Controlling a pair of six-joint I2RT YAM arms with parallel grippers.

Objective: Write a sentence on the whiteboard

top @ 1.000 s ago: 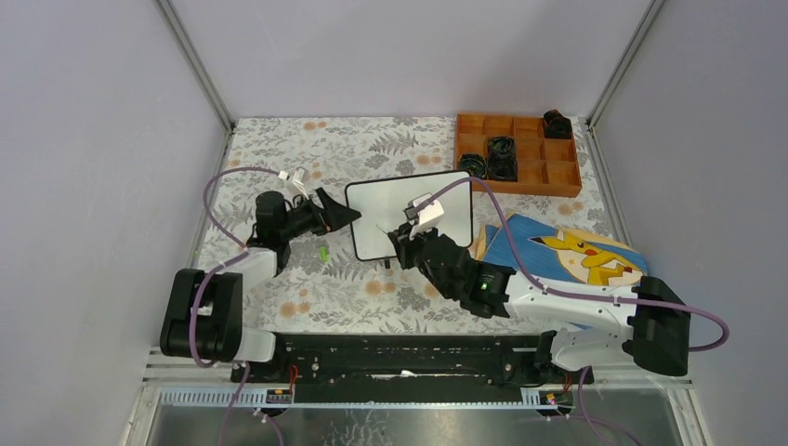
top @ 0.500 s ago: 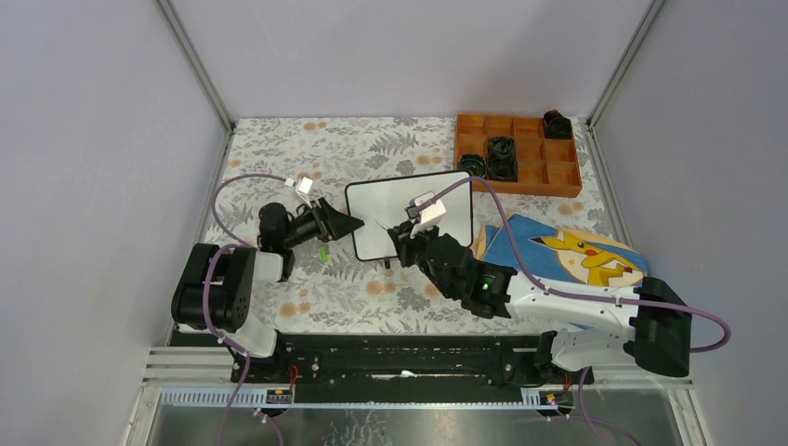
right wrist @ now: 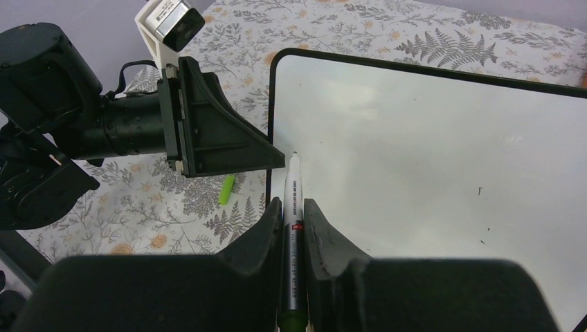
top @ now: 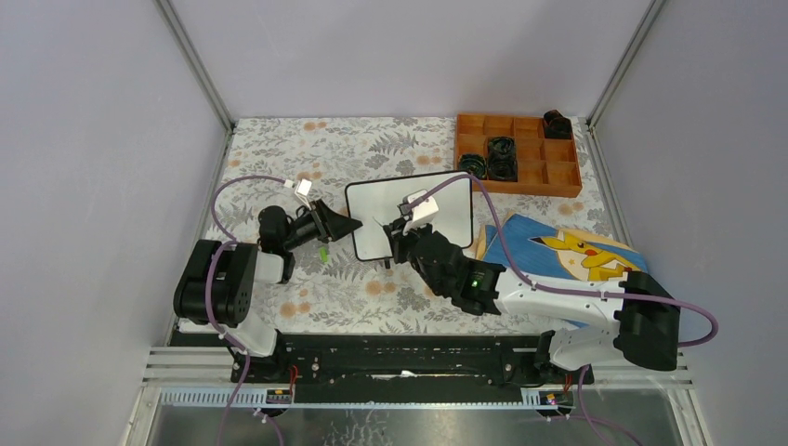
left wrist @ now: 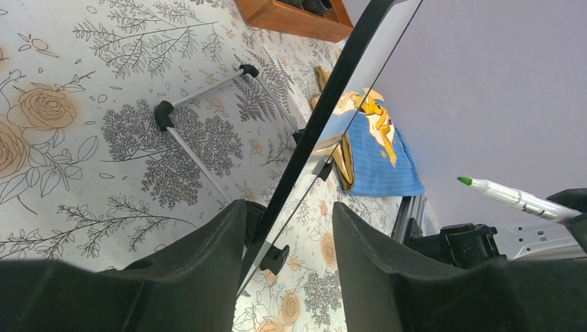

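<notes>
Whiteboard (right wrist: pixel 429 131) stands mid-table, propped at a tilt. Its face is blank apart from a few specks; no sentence is on it. Left gripper (left wrist: pixel 289 206) straddles the board's left edge with its jaws apart, and a gap shows on one side, so it is not clamped. Right gripper (right wrist: pixel 292 207) is closed on the marker (right wrist: pixel 294 176). The marker is uncapped, with its cap (right wrist: pixel 226 189) lying on the table beside the board. Its tip points at the board's left side and, in the left wrist view, appears off the surface. Assessment: preparation is done, and all writing is outstanding.
</notes>
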